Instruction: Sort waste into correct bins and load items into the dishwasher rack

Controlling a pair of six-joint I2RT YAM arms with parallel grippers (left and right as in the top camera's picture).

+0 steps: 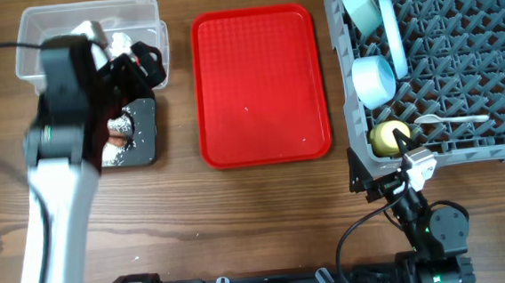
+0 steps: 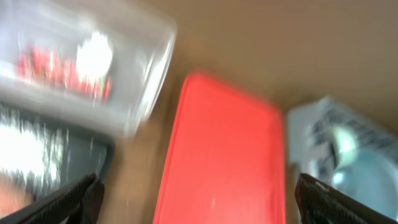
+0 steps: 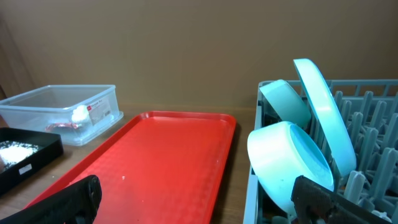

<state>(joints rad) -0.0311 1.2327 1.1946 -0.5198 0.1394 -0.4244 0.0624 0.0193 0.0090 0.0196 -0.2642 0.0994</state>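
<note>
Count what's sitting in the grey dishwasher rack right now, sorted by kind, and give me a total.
Light blue bowls: 2
Pale blue plate: 1
Yellow cup: 1
White spoon: 1
Total: 5
</note>
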